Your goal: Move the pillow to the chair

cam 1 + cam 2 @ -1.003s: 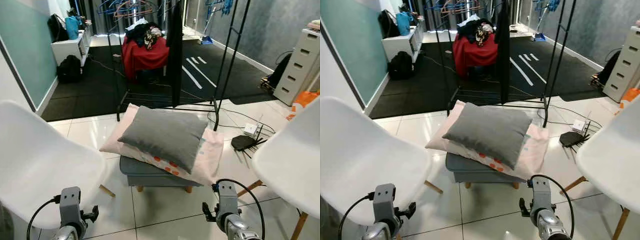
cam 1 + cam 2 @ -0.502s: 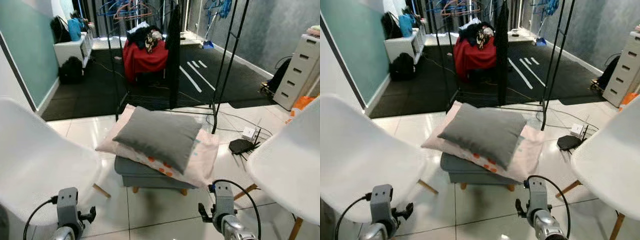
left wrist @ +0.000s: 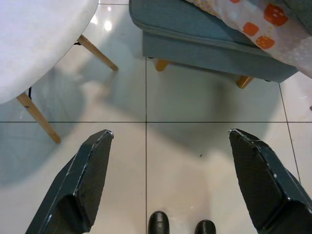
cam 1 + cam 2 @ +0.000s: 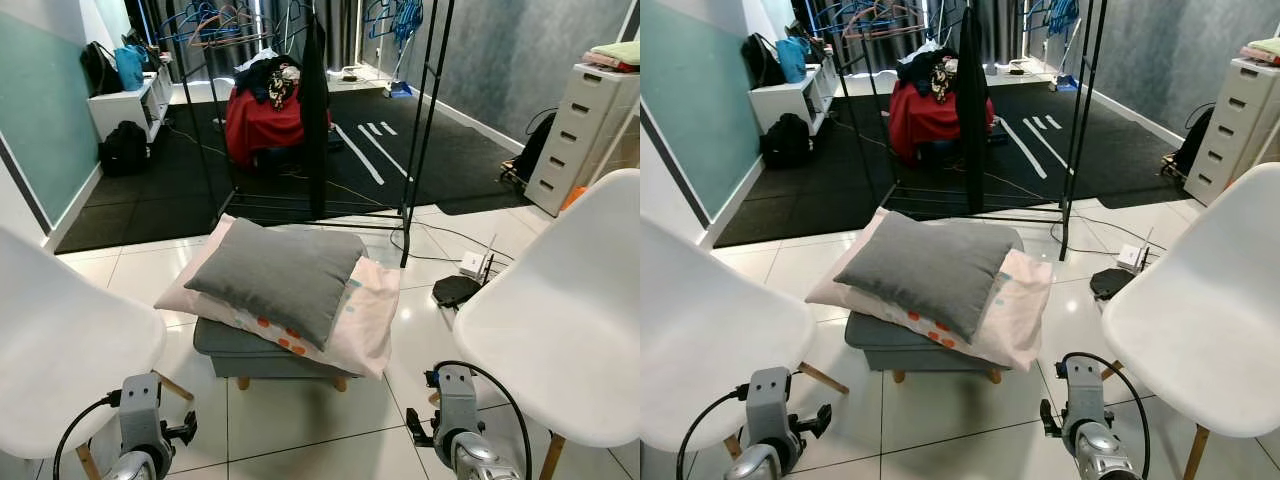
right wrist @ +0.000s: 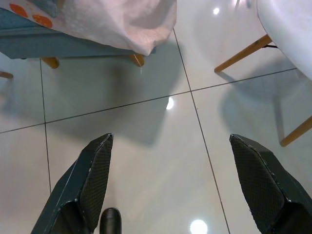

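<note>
Both grippers are hanging low in front of the robot, each with its two black fingers spread wide and holding nothing. Seen from the wrist cameras, the left gripper and the right gripper are pointing down at glossy white floor tiles.

Just ahead of them, a low grey-blue footstool on short wooden legs is standing on the tiles. Two cushions are lying stacked on it: a pale pink pillow with orange spots underneath, drooping over the stool's edges, and a grey pillow resting on top, tilted slightly.

Two white shell chairs with wooden legs are flanking the robot: one chair on its left and one chair on its right. Both seats are bare. Beyond the stool, a black clothes rack is standing at the edge of a dark rug, and a white drawer unit is sitting by the right wall.

The approach step appears to be in hand, with the pillow not yet touched. The next move likely calls for raising both arms, reaching forward over the stool, closing on the grey pillow from its two sides, then turning toward one of the chairs.
</note>
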Controlling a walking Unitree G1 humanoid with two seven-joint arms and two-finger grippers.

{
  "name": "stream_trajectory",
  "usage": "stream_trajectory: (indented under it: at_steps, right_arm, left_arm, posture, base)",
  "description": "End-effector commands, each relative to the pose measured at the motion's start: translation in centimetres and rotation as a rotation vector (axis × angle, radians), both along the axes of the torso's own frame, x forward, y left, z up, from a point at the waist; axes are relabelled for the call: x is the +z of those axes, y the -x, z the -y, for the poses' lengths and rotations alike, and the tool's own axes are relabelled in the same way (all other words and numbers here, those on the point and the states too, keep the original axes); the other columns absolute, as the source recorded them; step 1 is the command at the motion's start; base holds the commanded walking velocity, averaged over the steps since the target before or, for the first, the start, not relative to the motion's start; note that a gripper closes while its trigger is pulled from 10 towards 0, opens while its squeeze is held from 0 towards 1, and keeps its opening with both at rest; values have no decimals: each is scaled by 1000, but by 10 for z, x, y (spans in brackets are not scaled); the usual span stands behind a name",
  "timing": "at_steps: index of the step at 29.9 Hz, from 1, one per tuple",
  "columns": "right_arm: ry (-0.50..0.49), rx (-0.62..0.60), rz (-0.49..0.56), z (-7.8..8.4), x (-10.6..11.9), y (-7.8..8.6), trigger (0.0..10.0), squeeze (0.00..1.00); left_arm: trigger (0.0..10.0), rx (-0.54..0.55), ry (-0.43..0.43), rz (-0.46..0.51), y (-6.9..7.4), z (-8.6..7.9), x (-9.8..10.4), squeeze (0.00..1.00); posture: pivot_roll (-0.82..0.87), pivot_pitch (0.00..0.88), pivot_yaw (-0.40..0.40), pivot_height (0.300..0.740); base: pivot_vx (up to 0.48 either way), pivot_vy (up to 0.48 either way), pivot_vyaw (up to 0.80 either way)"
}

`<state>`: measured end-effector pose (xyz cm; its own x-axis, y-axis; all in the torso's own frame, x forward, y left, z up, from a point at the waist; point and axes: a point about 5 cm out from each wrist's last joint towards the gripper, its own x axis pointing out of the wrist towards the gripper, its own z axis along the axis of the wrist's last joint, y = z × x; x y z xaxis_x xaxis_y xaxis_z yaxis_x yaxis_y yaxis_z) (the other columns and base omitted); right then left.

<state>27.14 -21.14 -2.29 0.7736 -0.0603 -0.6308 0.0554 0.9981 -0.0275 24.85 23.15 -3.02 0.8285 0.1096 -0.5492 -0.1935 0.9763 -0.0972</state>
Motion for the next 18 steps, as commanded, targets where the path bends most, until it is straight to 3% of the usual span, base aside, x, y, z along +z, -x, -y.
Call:
stream_trajectory:
  at_steps: [1, 6, 18]
  right_arm:
    - [-9, 4, -4, -4, 0, -1, 10000, 0]
    - [-10, 3, -2, -4, 0, -1, 10000, 0]
    - [-10, 2, 1, -4, 1, -2, 10000, 0]
  left_arm:
    - [10000, 8, 1, -17, 4, -5, -2, 0]
    - [10000, 4, -1, -22, 4, -5, -2, 0]
    - [10000, 42, -3, -26, 4, -9, -1, 0]
  posture:
    - [-38, 25, 8, 740]
    - [-39, 28, 8, 740]
    - [-39, 30, 5, 740]
  base:
    - [0, 0, 0]
    - [0, -480, 0]
    - [0, 0, 0]
